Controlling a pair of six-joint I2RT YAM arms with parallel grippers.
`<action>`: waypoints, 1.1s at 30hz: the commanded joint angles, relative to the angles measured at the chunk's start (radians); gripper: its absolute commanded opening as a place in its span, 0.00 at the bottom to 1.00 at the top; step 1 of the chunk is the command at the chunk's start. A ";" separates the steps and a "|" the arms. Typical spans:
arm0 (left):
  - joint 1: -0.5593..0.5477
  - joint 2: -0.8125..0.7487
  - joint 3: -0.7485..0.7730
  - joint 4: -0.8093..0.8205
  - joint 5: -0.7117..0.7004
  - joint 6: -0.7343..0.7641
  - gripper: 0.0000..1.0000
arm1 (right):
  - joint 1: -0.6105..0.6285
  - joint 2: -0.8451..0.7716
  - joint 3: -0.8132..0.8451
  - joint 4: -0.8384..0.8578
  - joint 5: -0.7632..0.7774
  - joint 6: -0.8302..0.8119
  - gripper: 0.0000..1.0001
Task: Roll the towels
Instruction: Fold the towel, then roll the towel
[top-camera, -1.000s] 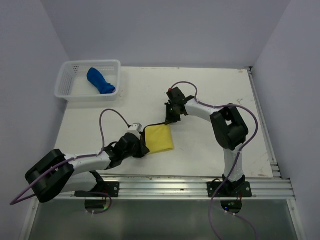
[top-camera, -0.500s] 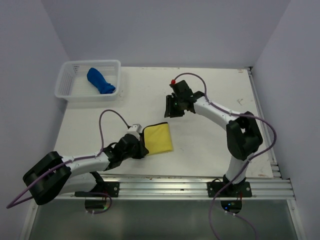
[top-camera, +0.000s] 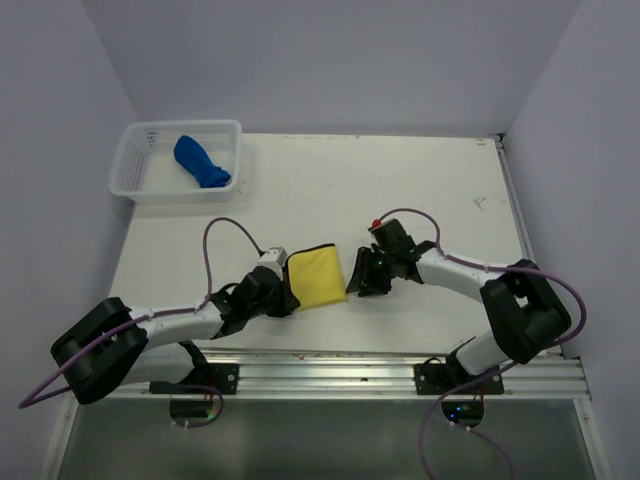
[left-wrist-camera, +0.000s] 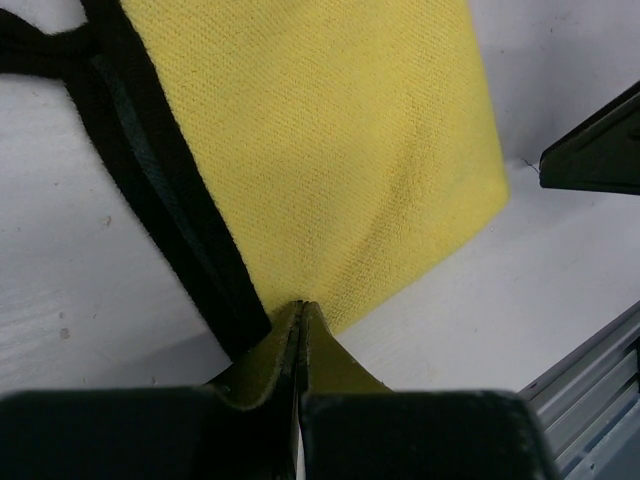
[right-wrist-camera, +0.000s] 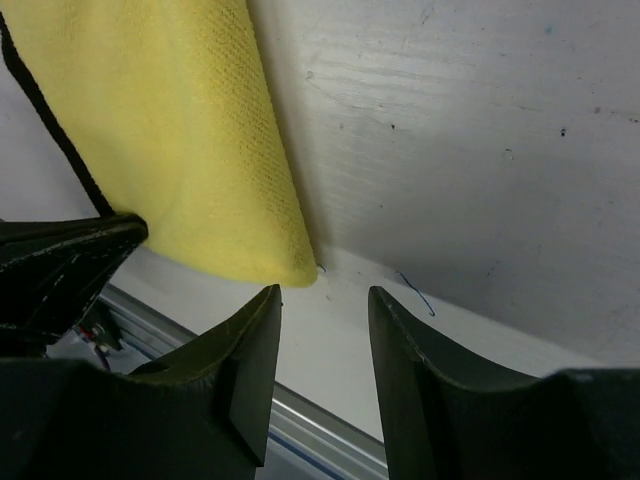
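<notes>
Change: right gripper (top-camera: 358, 281) has swung from the 1 o'clock corner of the bright yellow, black-edged square cloth towel (top-camera: 316, 277) to its 4 o'clock corner | Right: fingers parted, holding nothing | Left: left gripper (top-camera: 288, 297) pinched tight on the towel's 8 o'clock edge | Other: bunched royal blue cloth towel (top-camera: 201, 162) lies in white plastic mesh basket (top-camera: 126, 166), 10 o'clock on white table (top-camera: 430, 190).

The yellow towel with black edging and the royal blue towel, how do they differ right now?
Place: the royal blue towel sits in the white mesh basket; the yellow black-edged towel lies on the white table. Shape: the blue one is bunched into a lump; the yellow lies flat. Contact: the left gripper is shut on the yellow towel's edge; no gripper touches the blue. Both are small soft cloths.
</notes>
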 joint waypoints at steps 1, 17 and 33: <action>-0.013 0.015 0.016 -0.011 -0.009 0.004 0.00 | -0.001 -0.059 -0.050 0.181 -0.088 0.104 0.45; -0.025 0.043 0.033 -0.016 -0.020 0.002 0.00 | 0.008 0.004 -0.101 0.193 -0.053 0.124 0.45; -0.031 0.057 0.036 -0.014 -0.020 0.002 0.00 | 0.039 0.070 -0.146 0.273 -0.029 0.126 0.21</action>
